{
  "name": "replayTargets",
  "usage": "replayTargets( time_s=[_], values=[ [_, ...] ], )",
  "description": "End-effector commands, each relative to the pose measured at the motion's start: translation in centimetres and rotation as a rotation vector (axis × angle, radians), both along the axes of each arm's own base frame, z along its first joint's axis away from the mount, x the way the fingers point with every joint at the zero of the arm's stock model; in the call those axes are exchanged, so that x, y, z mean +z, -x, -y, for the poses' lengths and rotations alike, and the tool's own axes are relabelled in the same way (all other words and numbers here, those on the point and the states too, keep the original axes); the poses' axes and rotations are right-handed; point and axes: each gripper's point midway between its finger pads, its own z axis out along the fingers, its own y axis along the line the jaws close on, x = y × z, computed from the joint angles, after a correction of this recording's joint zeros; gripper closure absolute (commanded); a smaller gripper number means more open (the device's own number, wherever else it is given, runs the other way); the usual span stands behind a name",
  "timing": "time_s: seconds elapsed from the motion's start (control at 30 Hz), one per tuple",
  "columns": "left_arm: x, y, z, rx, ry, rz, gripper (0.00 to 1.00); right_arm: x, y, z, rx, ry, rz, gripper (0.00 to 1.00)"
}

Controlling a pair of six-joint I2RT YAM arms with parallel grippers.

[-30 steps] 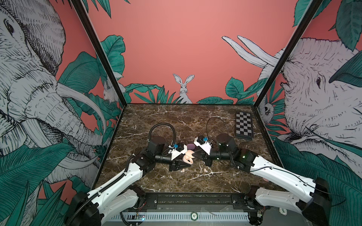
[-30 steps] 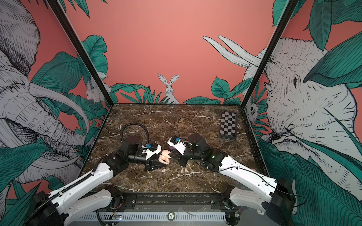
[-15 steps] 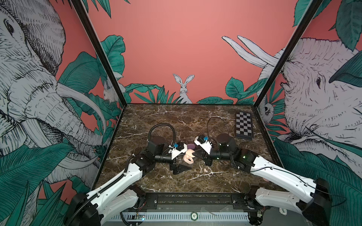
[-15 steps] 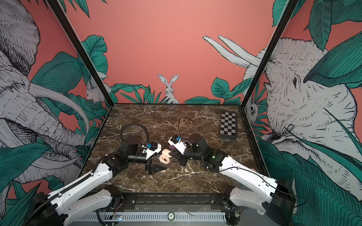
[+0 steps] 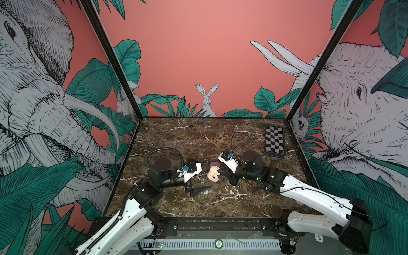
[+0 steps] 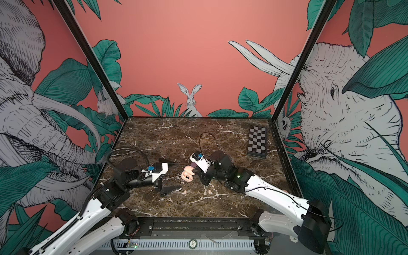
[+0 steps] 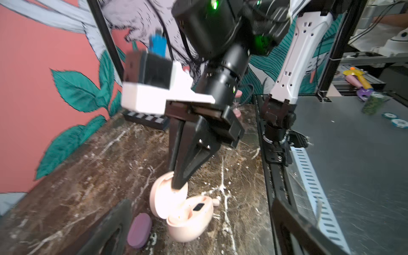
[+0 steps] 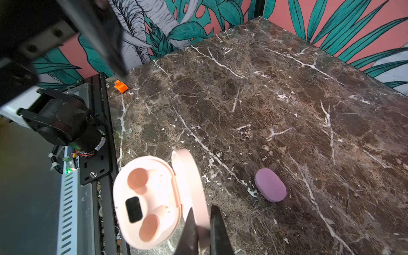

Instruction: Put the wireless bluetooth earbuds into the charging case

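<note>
The right gripper (image 8: 202, 229) is clamped on the raised lid of the peach charging case (image 8: 152, 198), a black finger on either face of the lid edge, which keeps the case open and steady well above the marble table (image 8: 265, 106). Both moulded wells of the case show empty in the right wrist view. The left gripper (image 5: 197, 176), which a second ago sat about half open right against the case, has since spread its jaws to full width and stands just beside the case, holding nothing; in both top views one finger points over the table on the far side and the other lies low on the near side. This release suggests that the opening step is finished and the left arm is free to fetch. Two peach earbuds lie loose on the marble nearer the front edge: one (image 5: 206, 192) just off the left gripper's lower finger, the other (image 5: 231, 192) nearer the right arm. The closed lilac case (image 8: 270, 188) rests a little beyond the peach one, untouched. No lilac buds can be made out. Judged from this, no earbud has yet been seated, and the nearer bud is the likely next pick.
</note>
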Motion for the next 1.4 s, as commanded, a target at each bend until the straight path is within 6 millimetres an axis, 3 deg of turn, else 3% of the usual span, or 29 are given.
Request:
replayTargets(
  time_s=[0.0,0.27,0.6,1.37],
  values=[
    [0.8,-2.5,-1.8,0.206,0.061,0.102,0.01,-1.5,-0.8,0.0,-0.022,0.045,0.01,0.94],
    [1.5,-6.1,-6.5,0.57,0.112,0.229,0.01,-4.5,-2.1,0.8,-0.059,0.174,0.044,0.95],
    [0.5,-8.0,-8.6,0.73,0.073,0.245,0.01,-9.1,-3.5,1.7,-0.093,0.388,0.112,0.95],
    [-0.2,-8.3,-8.7,0.746,0.057,0.246,0.01,-13.5,-5.7,0.9,-0.068,0.607,0.3,0.99]
  ],
)
